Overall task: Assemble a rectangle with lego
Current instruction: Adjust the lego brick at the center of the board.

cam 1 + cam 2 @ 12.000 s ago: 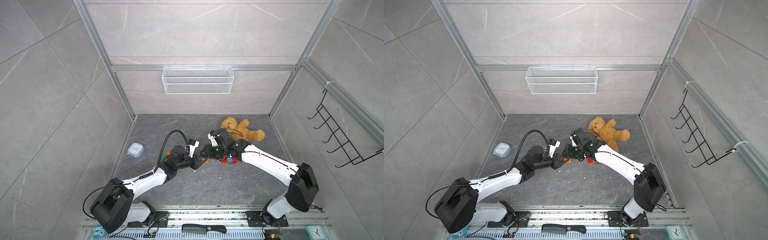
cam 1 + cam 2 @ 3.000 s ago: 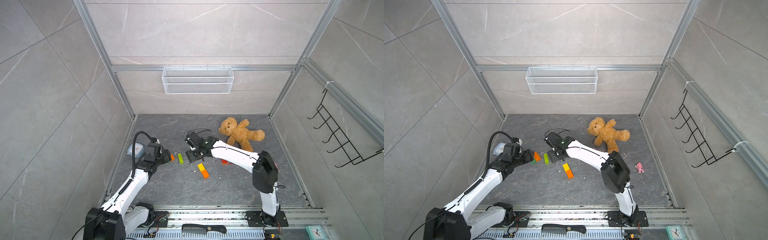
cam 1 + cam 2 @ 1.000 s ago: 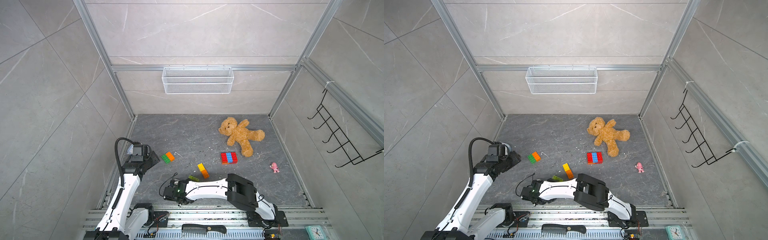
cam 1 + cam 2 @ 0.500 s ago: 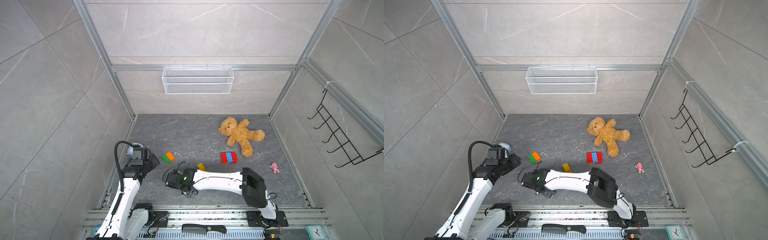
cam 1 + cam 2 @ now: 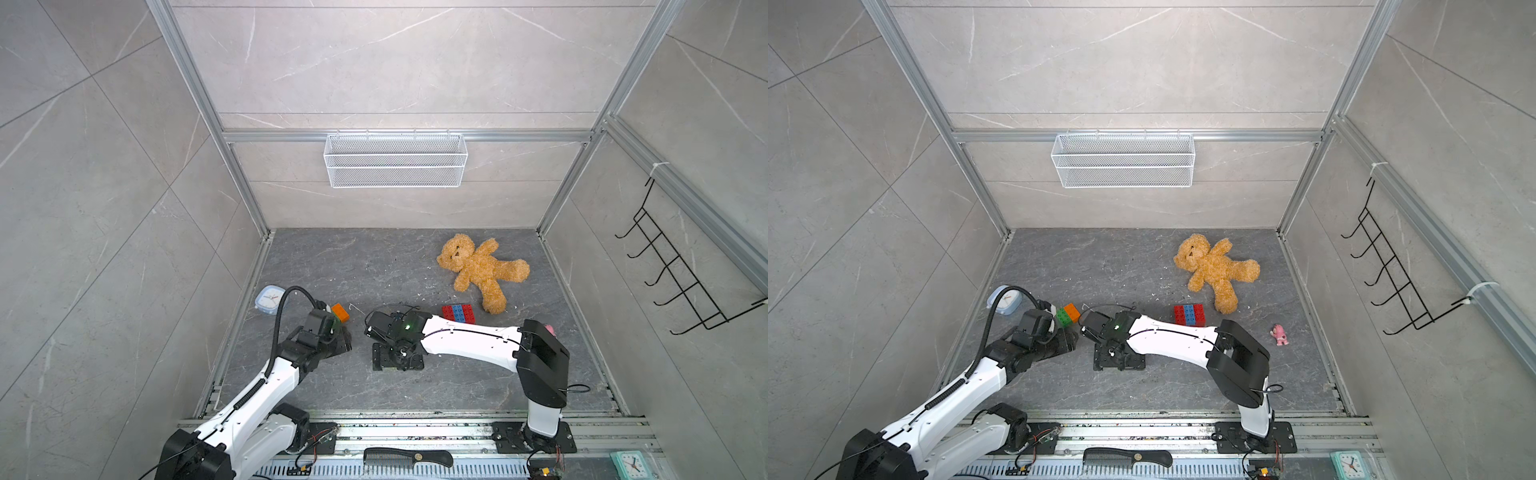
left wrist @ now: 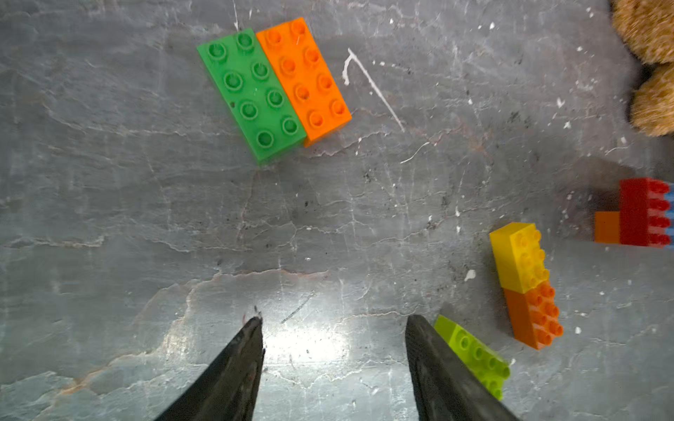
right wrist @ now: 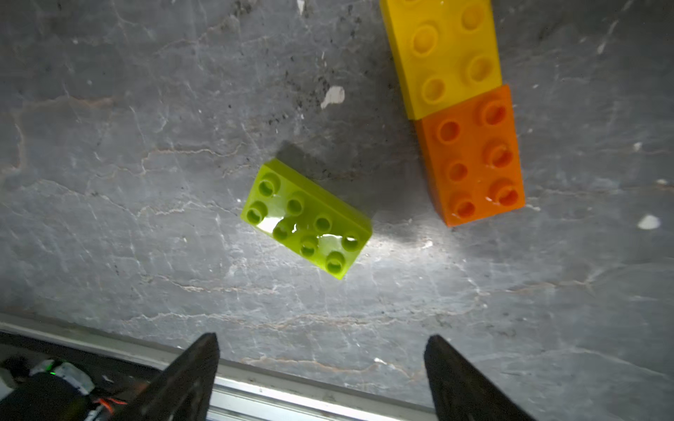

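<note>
Both tools open and empty above loose lego on the grey table.

Table point(image 5: 1100, 266) is grey stone with walls round it. The left tool point(image 6: 333, 320) has its fingers moderately apart with nothing between them. The right tool point(image 7: 321, 337) is spread wide, empty, and hangs over the lime brick point(image 7: 306, 222). A teddy bear point(image 5: 1214, 272) lies on its back on the right arm's side, toward the back wall. The lego sits in four spots, all studs up. The red-and-blue block point(image 5: 1189, 314) is near the bear's foot. The green-and-orange pair point(image 6: 277, 87) lies side by side, touching, near the left wrist. The yellow-and-orange pair point(image 7: 459, 105) is joined end to end. The lime brick is alone, near the orange end but apart from it, and in the left wrist view it is partly hidden behind a finger. A pink figurine point(image 5: 1279, 335) stands well apart from the lego.
</note>
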Robot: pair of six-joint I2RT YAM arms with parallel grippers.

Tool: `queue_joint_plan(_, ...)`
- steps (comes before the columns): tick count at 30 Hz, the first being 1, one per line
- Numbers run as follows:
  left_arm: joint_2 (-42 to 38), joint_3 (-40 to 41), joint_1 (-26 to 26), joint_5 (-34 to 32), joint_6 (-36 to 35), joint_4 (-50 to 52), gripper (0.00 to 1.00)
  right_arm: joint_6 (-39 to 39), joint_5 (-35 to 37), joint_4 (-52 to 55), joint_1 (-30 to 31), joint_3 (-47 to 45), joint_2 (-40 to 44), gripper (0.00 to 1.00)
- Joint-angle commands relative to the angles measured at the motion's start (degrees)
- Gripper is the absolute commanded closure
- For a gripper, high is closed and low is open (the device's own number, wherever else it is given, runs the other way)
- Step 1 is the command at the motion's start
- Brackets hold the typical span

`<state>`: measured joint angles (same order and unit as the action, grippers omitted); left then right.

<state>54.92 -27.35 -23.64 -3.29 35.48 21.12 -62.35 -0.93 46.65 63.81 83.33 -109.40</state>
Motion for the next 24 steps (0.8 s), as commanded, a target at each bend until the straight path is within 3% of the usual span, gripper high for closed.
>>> queue_joint_plan(1, -1.0, 0.7, -0.2, -3.7, 1.8, -5.3, 0.35, -6.3, -1.2, -1.9, -0.5, 0.5, -2.7, 0.11)
queue_joint_plan(12, -1.5, 0.7, -0.1, -4.8, -2.6, -5.2, 0.35, -3.9, 1.0, 2.2, -2.0, 9.6, -12.4, 0.17)
queue_joint_plan(17, -2.0, 1.0, 0.0, -4.5, -2.6, -5.6, 0.35, -1.0, 1.9, 4.5, -2.2, 13.5, -15.8, 0.24)
queue_joint_plan(21, -2.5, 0.9, 0.0, -4.5, -2.7, -5.1, 0.35, 7.1, 2.7, 8.6, -2.0, 17.5, -17.9, 0.39)
queue_joint_plan(24, -3.1, 1.0, 0.0, -4.8, -2.6, -4.9, 0.35, 17.8, 3.7, 12.7, -0.7, 20.3, -18.7, 0.41)
